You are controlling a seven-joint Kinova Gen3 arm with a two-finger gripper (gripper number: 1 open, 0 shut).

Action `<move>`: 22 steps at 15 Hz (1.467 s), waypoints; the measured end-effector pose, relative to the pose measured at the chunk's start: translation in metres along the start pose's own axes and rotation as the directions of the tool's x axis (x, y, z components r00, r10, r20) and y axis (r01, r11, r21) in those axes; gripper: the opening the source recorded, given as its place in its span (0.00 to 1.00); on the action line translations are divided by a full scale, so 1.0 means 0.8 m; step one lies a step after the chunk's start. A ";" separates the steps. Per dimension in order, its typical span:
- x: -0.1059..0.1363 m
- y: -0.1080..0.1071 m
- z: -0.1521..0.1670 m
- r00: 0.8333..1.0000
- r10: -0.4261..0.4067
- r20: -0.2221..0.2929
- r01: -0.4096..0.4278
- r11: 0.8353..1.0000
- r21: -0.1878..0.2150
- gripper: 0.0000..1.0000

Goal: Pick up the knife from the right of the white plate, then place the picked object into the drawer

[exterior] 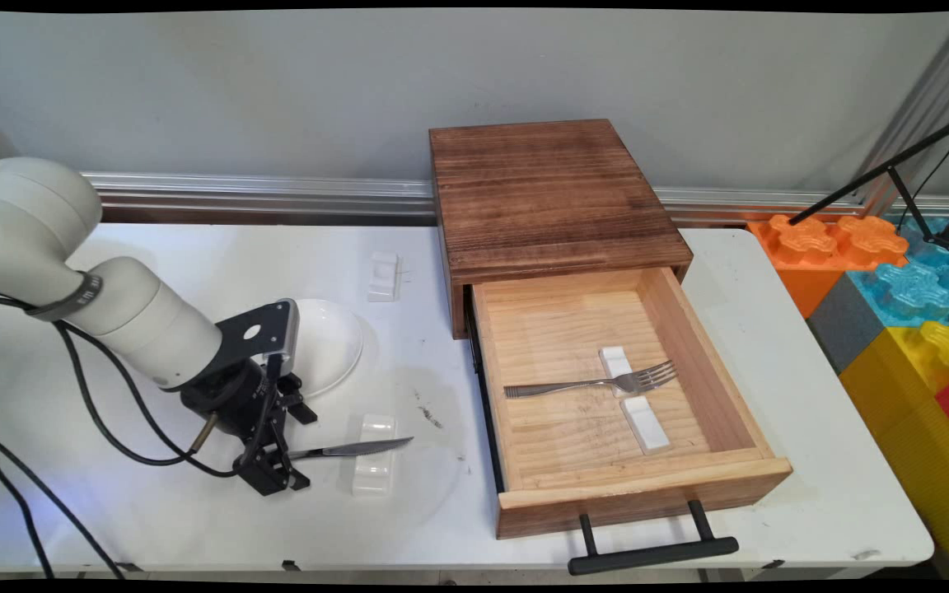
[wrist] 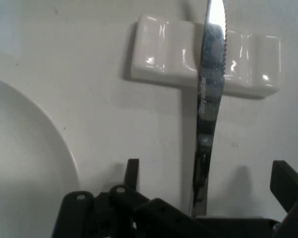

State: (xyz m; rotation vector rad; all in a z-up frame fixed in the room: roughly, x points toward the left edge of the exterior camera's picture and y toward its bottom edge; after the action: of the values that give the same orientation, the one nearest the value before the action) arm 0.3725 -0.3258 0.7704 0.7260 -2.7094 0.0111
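The gripper [exterior: 277, 469] sits low over the table [exterior: 194, 511] at its near left side, with the knife [exterior: 351, 449] handle end between its fingers. In the hand view the two fingers [wrist: 288, 183] stand well apart on either side of the knife [wrist: 208, 114], so the gripper [wrist: 203, 198] is open and not clamped on it. Whether a finger touches the handle I cannot tell.

The knife lies flat, its blade crossing a small white rest [exterior: 374, 465] and its tip pointing toward the drawer [exterior: 631, 486]. The hand view shows the serrated blade lying across the middle groove of the rest [wrist: 164, 54].

Just behind the gripper, partly hidden by the arm, is a white plate [exterior: 330, 346]; its rim curves in at the left of the hand view [wrist: 35, 148]. Farther back on the table lies a second white rest [exterior: 383, 276], apart from the other things.

To the right stands a dark wooden box [exterior: 549, 198] with its light wooden drawer pulled out toward the near edge, a black handle [exterior: 652, 553] on its front. Inside the drawer a fork [exterior: 598, 383] lies across a third white rest [exterior: 635, 403], tines to the right.

Beyond the table's right end are large coloured blocks [exterior: 895, 288] in orange, blue, yellow and grey.
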 end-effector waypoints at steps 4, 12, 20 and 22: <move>0.006 -0.002 0.006 1.000 0.015 -0.002 -0.015 1.000 -0.006 0.00; 0.011 -0.009 0.012 0.999 0.040 0.003 -0.040 0.999 -0.015 0.00; 0.029 -0.014 -0.013 0.997 0.075 -0.016 -0.075 0.997 -0.024 0.00; 0.036 -0.014 -0.029 0.997 0.076 -0.015 -0.077 0.997 -0.024 0.00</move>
State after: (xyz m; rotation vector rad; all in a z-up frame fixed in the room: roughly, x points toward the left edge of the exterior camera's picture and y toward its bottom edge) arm 0.3617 -0.3476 0.8008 0.6123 -2.7174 0.0014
